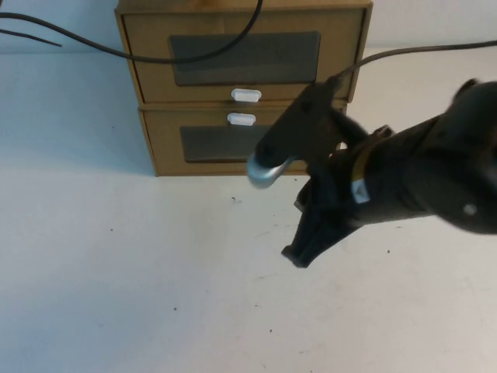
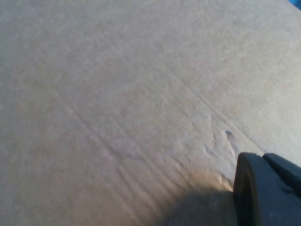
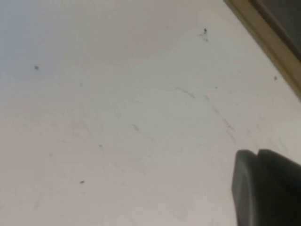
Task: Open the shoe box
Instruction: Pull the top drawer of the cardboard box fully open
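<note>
Scanning the high view from the left, 2 dark cables [image 1: 78,39] are seen in the upper left, running toward the top centre. The white table [image 1: 116,272] takes up the lower frame. The shoe box [image 1: 155,78] is placed at top centre: a tan 2-tier unit with both drawer fronts flush. Each front is fitted with a dark window, and the upper handle [image 1: 246,95] sits just above the lower handle [image 1: 241,119], both white.

The right arm [image 1: 435,171] is seen coming in from the right edge, and the right part of the lower drawer is covered by it. A silver-rimmed round part [image 1: 264,172] on the arm is seen just below the lower window. The right gripper [image 1: 299,252] is pointed down and left, right of centre, below the box in the frame and apart from it, over bare table. Its pincer is closed all the way and nothing is held. Contact with the table cannot be told.

In the left wrist view, the frame is filled by a creased brown surface [image 2: 117,103], with a blue sliver [image 2: 296,2] in the upper right corner. The left gripper [image 2: 263,188] is seen at lower right, close over that surface; how far its pincer is open cannot be told.

In the right wrist view, speckled table [image 3: 117,117] fills most of the frame, a shoe box [image 3: 263,23] edge is cut off at upper right, and the right gripper [image 3: 261,188] is at lower right.
</note>
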`<act>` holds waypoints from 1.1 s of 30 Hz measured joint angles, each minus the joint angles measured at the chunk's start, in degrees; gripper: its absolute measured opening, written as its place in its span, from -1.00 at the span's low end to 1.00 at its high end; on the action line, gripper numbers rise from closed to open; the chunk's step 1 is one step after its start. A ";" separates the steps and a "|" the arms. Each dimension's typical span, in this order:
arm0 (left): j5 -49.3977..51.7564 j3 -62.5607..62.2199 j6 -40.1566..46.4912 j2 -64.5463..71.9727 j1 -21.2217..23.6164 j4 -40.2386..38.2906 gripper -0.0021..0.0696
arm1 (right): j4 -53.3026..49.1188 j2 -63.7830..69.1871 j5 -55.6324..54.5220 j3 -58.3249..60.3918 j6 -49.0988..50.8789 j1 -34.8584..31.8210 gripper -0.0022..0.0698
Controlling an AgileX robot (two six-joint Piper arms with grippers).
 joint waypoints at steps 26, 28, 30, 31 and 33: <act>0.00 0.00 -0.28 0.00 0.00 0.00 -0.95 | -81.11 22.63 -2.40 -3.63 43.67 11.55 -0.47; 0.04 0.00 -0.28 0.00 0.00 0.00 -0.95 | -81.11 23.87 -1.43 -4.80 43.81 10.61 -0.40; 0.04 0.00 -0.28 0.00 0.00 0.00 -0.95 | -81.11 24.79 -0.51 -6.13 43.94 9.40 -0.38; 0.04 0.00 -0.28 0.00 0.00 0.00 -0.95 | -81.18 25.30 -0.20 -6.80 43.98 8.81 -0.37; 0.04 0.00 -0.32 0.00 0.00 0.00 -0.95 | -81.29 25.88 0.09 -7.88 44.21 7.76 -0.36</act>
